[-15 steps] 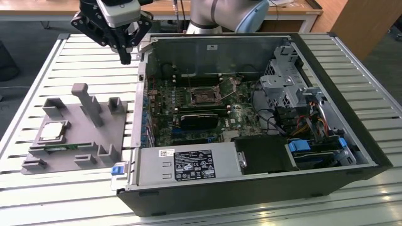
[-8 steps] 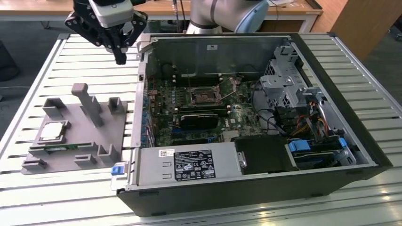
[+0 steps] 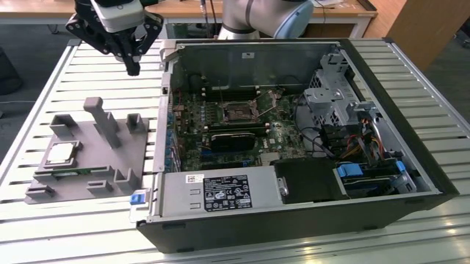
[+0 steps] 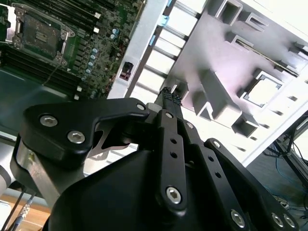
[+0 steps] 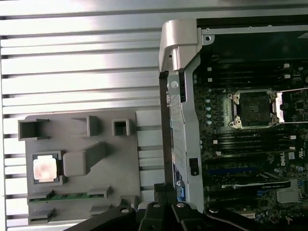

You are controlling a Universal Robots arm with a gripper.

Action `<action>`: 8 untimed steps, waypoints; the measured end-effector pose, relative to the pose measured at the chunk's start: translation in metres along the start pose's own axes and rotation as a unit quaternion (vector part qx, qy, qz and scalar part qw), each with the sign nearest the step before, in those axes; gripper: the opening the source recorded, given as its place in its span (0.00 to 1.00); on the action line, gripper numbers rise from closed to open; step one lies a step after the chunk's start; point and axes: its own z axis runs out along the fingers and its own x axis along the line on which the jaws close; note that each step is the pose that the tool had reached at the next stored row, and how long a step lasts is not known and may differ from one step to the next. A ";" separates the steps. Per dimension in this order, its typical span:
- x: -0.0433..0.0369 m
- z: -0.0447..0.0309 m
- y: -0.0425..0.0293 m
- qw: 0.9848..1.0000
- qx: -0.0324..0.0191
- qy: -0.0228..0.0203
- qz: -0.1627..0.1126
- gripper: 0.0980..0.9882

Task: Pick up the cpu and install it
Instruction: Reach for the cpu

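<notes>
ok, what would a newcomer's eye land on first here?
The open computer case dominates the middle of the exterior view, its motherboard bare with an empty socket near the centre. On the exterior view's left, the cpu sits in a grey holder on the slatted table. The black claw hangs shut and empty above the table, near the case's far corner.

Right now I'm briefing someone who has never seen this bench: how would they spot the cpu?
Beside the open computer case, on the exterior view's left, lies a grey holder tray. The cpu sits in a square pocket of that tray: a flat square chip with a shiny metal top, unlike the long narrow green memory stick next to it.
</notes>
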 end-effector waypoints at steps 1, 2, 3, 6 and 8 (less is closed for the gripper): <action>0.0014 0.0000 -0.0001 1.000 0.000 0.000 0.000 0.01; 0.0029 -0.0001 -0.0002 1.000 0.000 0.000 0.000 0.01; 0.0043 -0.0001 -0.0003 1.000 0.000 0.000 0.000 0.01; 0.0080 -0.0002 -0.0006 1.000 0.000 0.000 0.000 0.01; 0.0104 -0.0002 -0.0008 1.000 0.000 0.000 0.000 0.01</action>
